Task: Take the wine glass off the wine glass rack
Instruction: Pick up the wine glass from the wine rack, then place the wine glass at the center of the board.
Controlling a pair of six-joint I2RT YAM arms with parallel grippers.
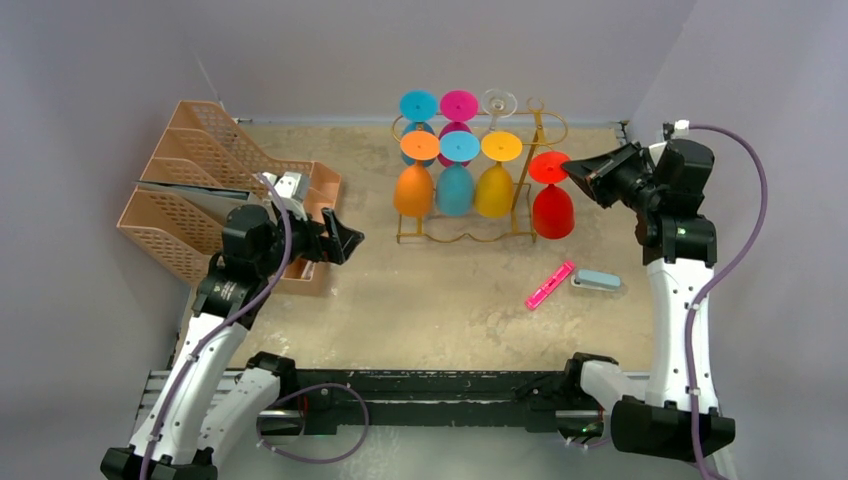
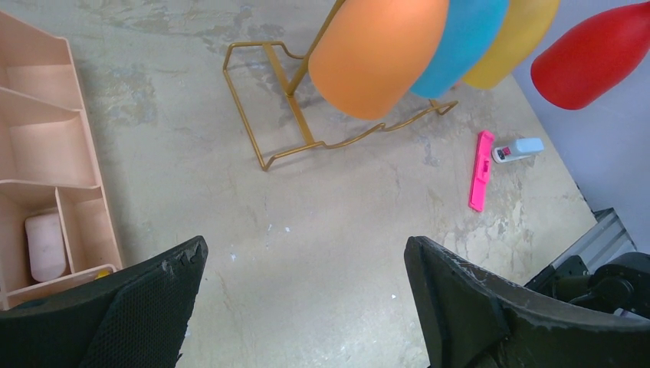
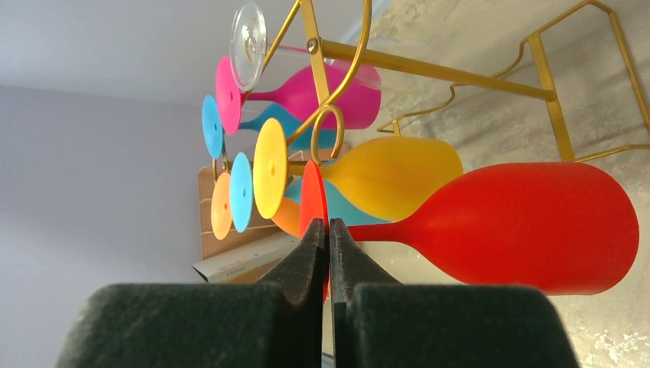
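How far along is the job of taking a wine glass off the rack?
Done: the right hand is shut on the foot of the red wine glass, which seems clear of the gold wine glass rack, beside its right end. In hand: holding it in the air. Left: probably setting it down. The left hand is open, empty.

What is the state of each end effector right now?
Left end effector: open, holding nothing.
Right end effector: closed on the round foot of the red opaque wine glass.

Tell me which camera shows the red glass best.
Right wrist: the red glass is close, foot to bowl, its foot pinched by the right gripper. Top external shows it whole but small; left wrist, only its bowl.
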